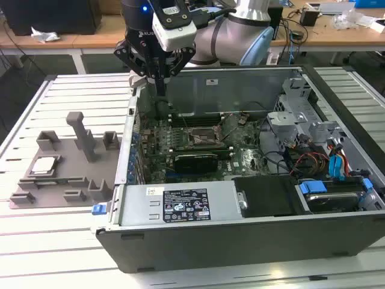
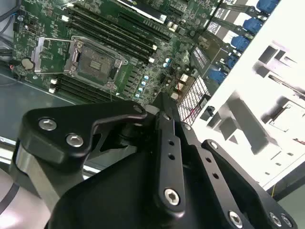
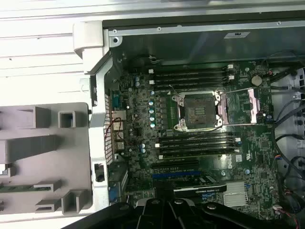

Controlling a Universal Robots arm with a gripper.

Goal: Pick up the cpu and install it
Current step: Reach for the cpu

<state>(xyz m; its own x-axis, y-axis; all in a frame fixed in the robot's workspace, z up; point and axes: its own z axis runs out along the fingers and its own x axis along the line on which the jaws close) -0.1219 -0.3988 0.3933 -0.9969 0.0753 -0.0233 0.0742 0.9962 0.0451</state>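
Note:
The cpu [image 1: 45, 165], a small silver square, lies flat on the grey tray [image 1: 60, 186] at the exterior view's left, outside the computer case. My gripper [image 1: 161, 91] hangs over the case's back corner nearest the tray, well above the motherboard and apart from the cpu. Its fingers meet at the tip with nothing between them, as the second wrist view also shows for the gripper [image 2: 164, 101]. The socket [image 3: 198, 110] on the motherboard stands open and empty, its metal frame flipped aside; the socket [image 2: 95, 62] looks the same in both wrist views.
The open computer case [image 1: 129, 156] has tall metal walls between tray and motherboard. Memory slots [image 3: 190, 76] flank the socket, a power supply [image 1: 180, 205] sits at the front, and drive cables [image 1: 331, 162] crowd the exterior view's right. The tray carries upright grey blocks [image 1: 81, 135].

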